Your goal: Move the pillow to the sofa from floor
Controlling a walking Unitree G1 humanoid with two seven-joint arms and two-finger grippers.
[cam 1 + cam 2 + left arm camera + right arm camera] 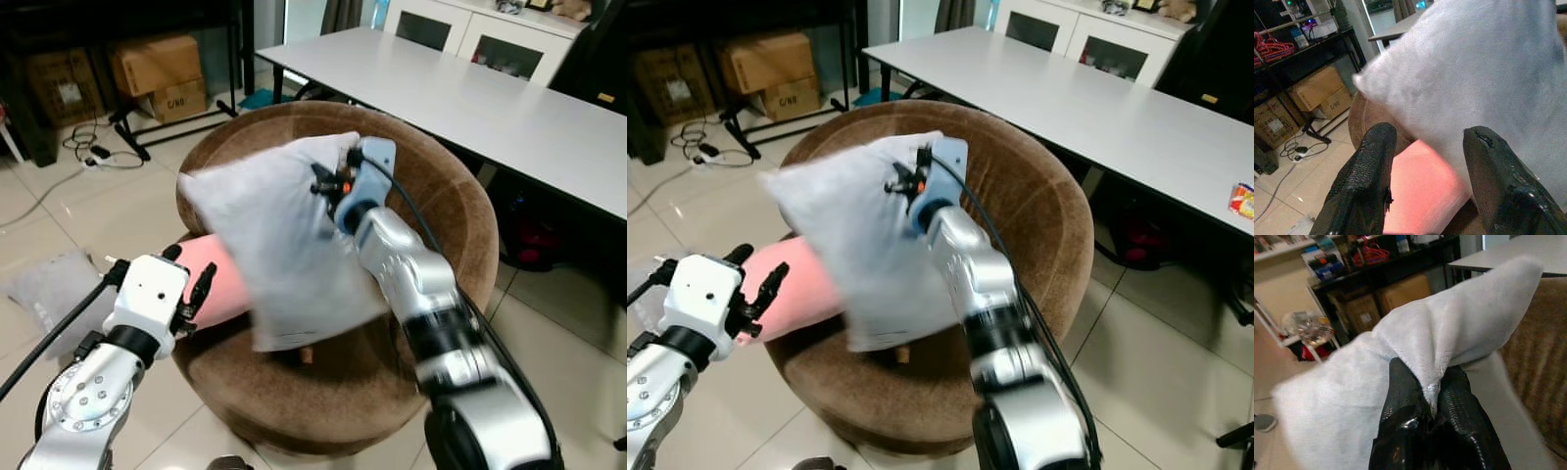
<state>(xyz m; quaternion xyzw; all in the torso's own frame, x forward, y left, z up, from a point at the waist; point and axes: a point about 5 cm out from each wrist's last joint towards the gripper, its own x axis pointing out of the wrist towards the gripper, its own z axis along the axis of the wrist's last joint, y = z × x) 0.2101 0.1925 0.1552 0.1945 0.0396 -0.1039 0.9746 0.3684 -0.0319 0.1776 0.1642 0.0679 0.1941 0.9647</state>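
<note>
A light grey pillow (279, 245) hangs over the seat of the round brown sofa chair (446, 211), pinched by a fold near its upper edge in my right gripper (1434, 399), which is shut on it. Its lower corner touches the brown seat. A pink cushion (217, 279) lies on the seat at the left, partly behind the grey pillow. My left gripper (1427, 164) is open just in front of the pink cushion and below the grey pillow (1484, 83), holding nothing. A second grey pillow (49, 289) lies on the tiled floor at the left.
A long white table (490, 108) stands close behind and to the right of the chair. Cardboard boxes (162, 73) and a black stand with cables sit at the back left. White cabinets (480, 34) line the far wall.
</note>
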